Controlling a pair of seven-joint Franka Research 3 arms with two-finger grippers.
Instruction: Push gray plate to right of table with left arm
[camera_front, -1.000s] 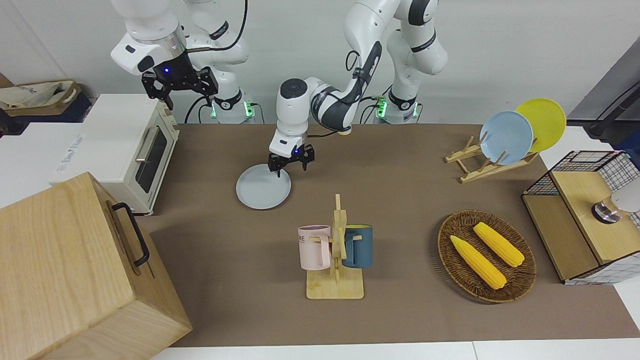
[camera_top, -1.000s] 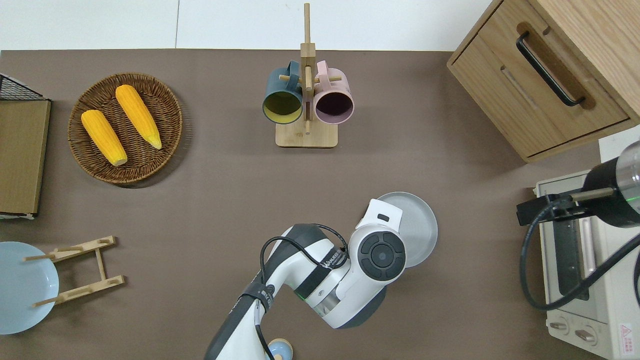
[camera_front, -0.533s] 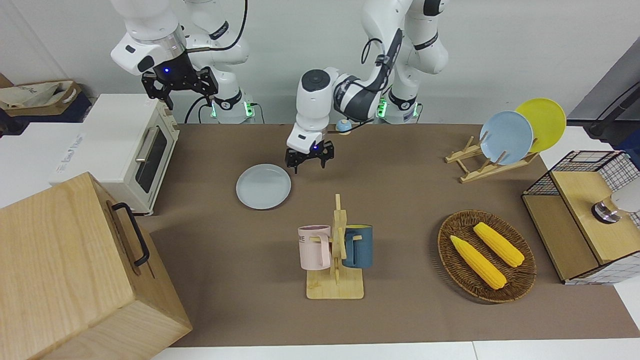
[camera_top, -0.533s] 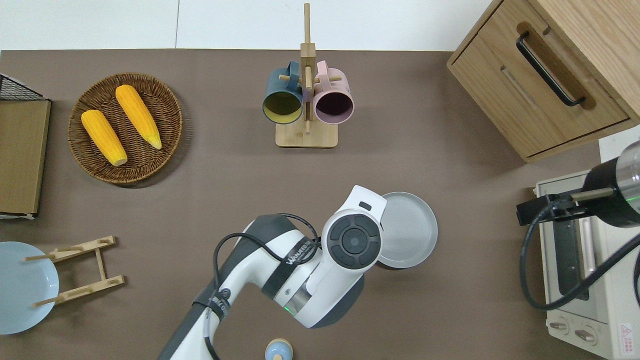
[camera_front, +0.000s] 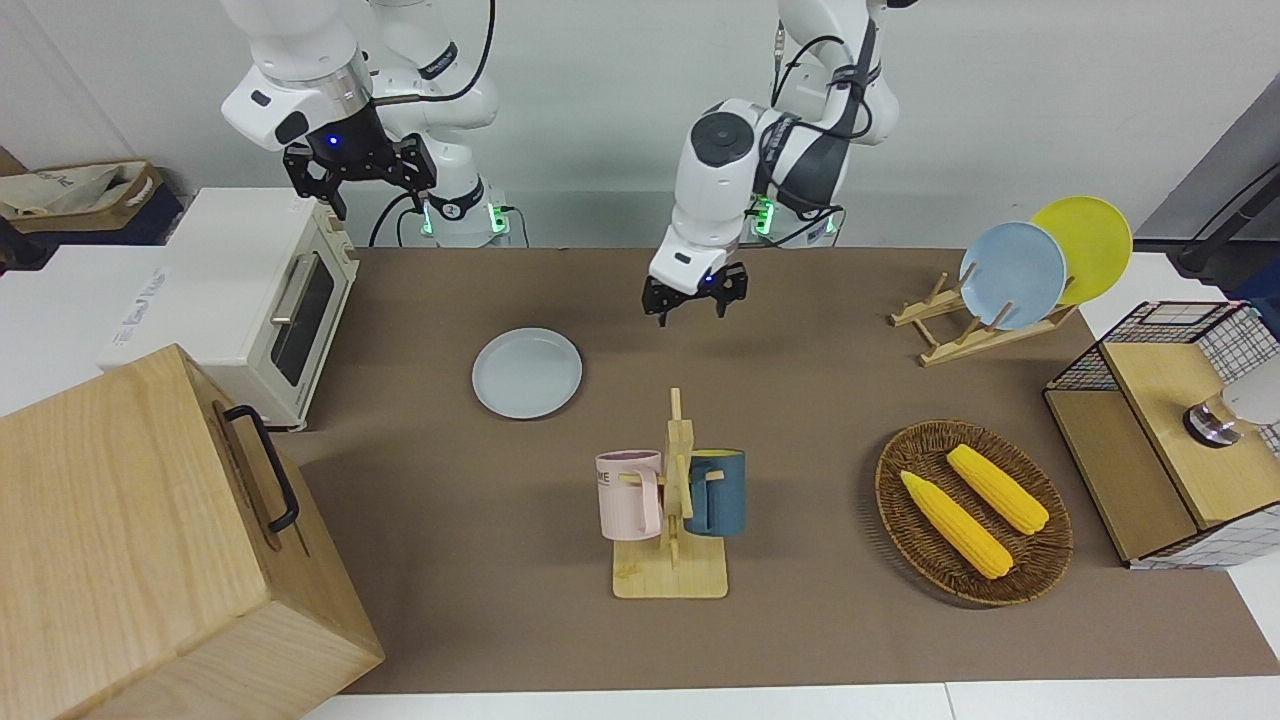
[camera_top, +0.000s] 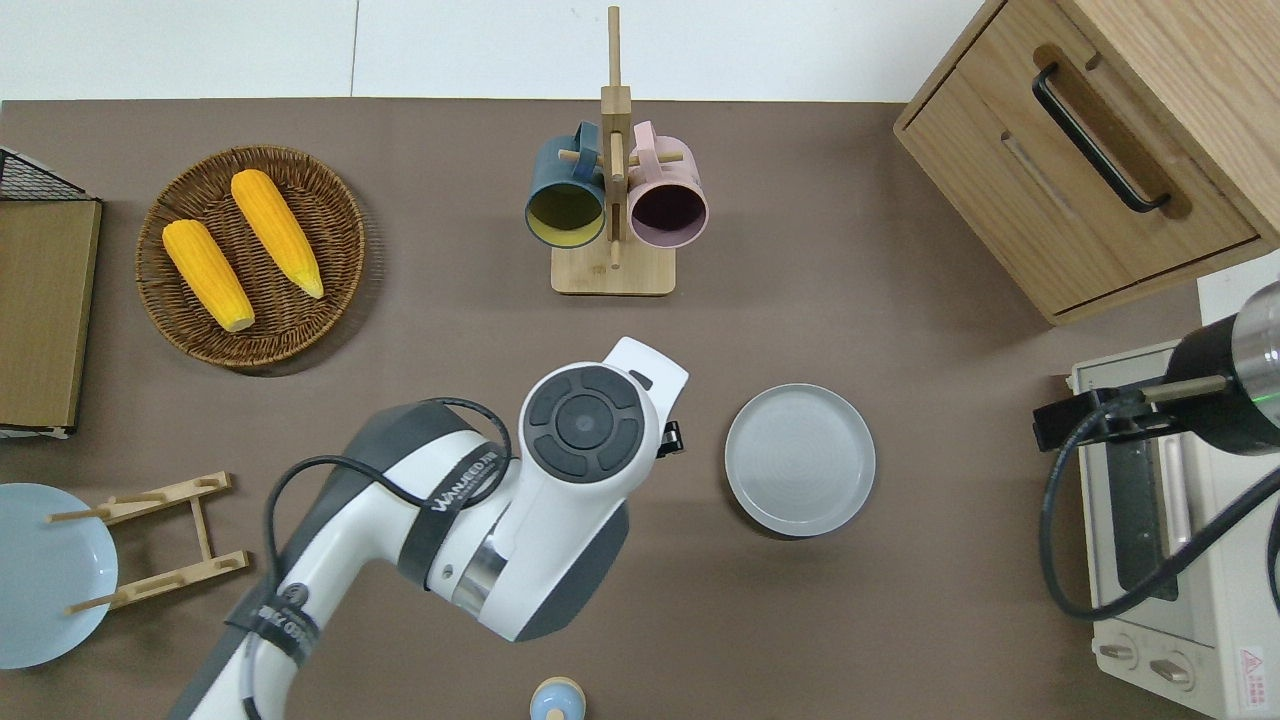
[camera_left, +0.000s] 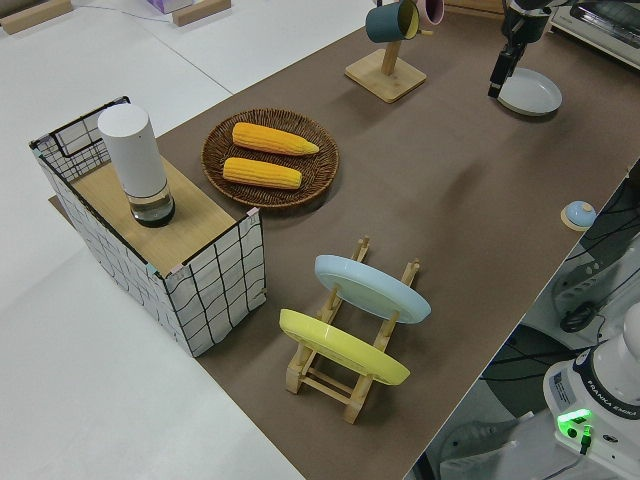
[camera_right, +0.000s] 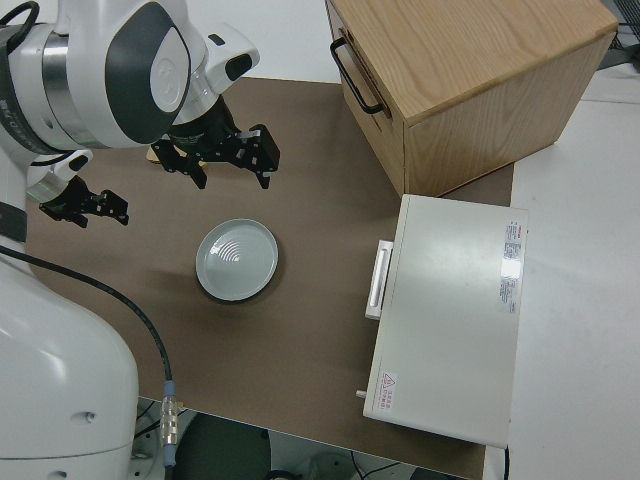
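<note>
The gray plate (camera_front: 527, 372) lies flat on the brown table (camera_front: 800, 400), between the toaster oven and the table's middle. It also shows in the overhead view (camera_top: 800, 460) and the right side view (camera_right: 237, 260). My left gripper (camera_front: 692, 300) hangs in the air, open and empty. It is over bare table beside the plate, toward the left arm's end, and clear of the plate; in the overhead view (camera_top: 668, 438) the wrist hides most of it. The right arm is parked with its gripper (camera_front: 350, 178) raised.
A mug rack (camera_top: 612, 215) with two mugs stands farther from the robots than the plate. A toaster oven (camera_top: 1165, 520) and a wooden drawer cabinet (camera_top: 1090, 150) are at the right arm's end. A corn basket (camera_top: 250, 255) and a plate rack (camera_front: 985, 315) are toward the left arm's end.
My left gripper has lifted off the plate's edge and swung back toward the left arm's end. The plate has stayed where it was. The right arm has not moved.
</note>
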